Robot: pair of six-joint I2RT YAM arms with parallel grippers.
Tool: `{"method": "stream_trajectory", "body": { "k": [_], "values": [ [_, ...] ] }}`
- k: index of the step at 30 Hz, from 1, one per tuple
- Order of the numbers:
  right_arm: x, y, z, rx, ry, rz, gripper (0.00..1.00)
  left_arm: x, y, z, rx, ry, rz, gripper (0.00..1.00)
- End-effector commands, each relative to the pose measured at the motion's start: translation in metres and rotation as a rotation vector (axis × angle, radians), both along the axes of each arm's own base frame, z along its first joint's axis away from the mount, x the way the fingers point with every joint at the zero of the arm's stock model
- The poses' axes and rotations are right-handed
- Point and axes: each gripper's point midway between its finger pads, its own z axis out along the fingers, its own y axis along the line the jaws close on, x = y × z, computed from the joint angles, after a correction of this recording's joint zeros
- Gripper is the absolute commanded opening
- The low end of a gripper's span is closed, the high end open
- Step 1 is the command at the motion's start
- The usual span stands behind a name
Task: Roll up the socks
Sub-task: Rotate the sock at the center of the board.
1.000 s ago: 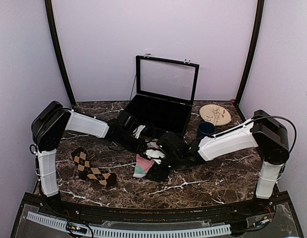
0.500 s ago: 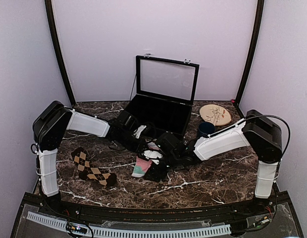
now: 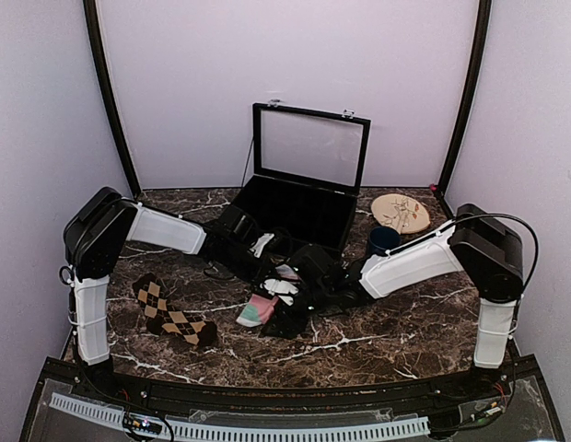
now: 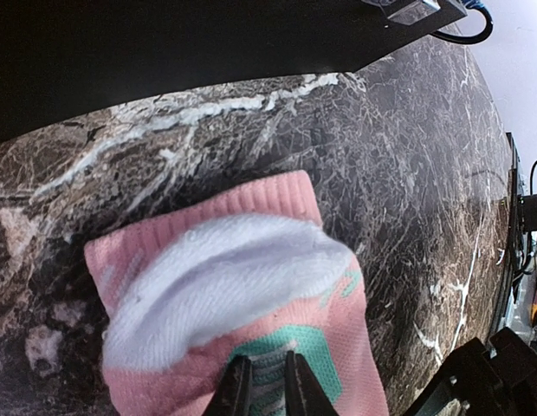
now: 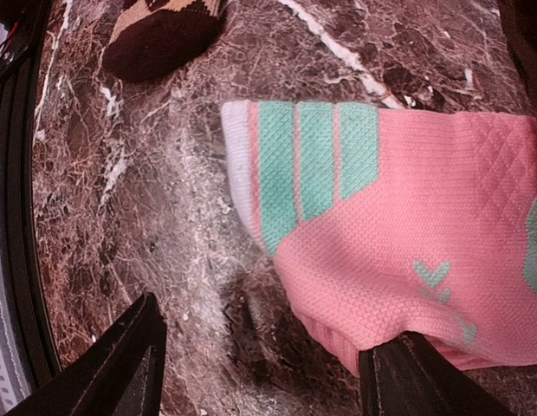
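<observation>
From above, the pink sock [image 3: 258,311] lies on the marble table [image 3: 405,331] where both arms meet, and the brown argyle sock [image 3: 172,314] lies apart to its left. At the left wrist, the left gripper [image 4: 267,390] pinches the pink sock's teal patch. At the right wrist, the right gripper [image 5: 268,373] gapes wide at the sock's pink folded edge.

The dark marble worktop [image 3: 405,331], veined white, carries a brown argyle sock [image 3: 173,316] at the left and a pink sock [image 3: 256,310] mid-surface. An open black case [image 3: 299,198], a blue cup [image 3: 381,241] and a round wooden disc [image 3: 401,213] stand behind.
</observation>
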Motion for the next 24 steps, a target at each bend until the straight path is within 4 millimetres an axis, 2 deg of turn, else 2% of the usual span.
{"method": "stream_trajectory", "body": {
  "k": [1, 8, 14, 24],
  "values": [
    [-0.018, 0.011, 0.0, 0.039, 0.026, 0.063, 0.7, -0.036, 0.034, -0.061, 0.193, 0.175, 0.02, 0.16],
    [-0.036, 0.013, -0.001, 0.045, 0.055, 0.086, 0.69, -0.035, 0.036, -0.065, 0.208, 0.177, 0.036, 0.16],
    [-0.049, 0.013, 0.006, 0.059, 0.064, 0.088, 0.69, -0.034, 0.036, -0.067, 0.213, 0.175, 0.039, 0.16],
    [-0.059, 0.0, 0.007, 0.034, 0.067, 0.041, 0.68, -0.034, 0.039, -0.069, 0.229, 0.169, 0.04, 0.15]
  ]
}}
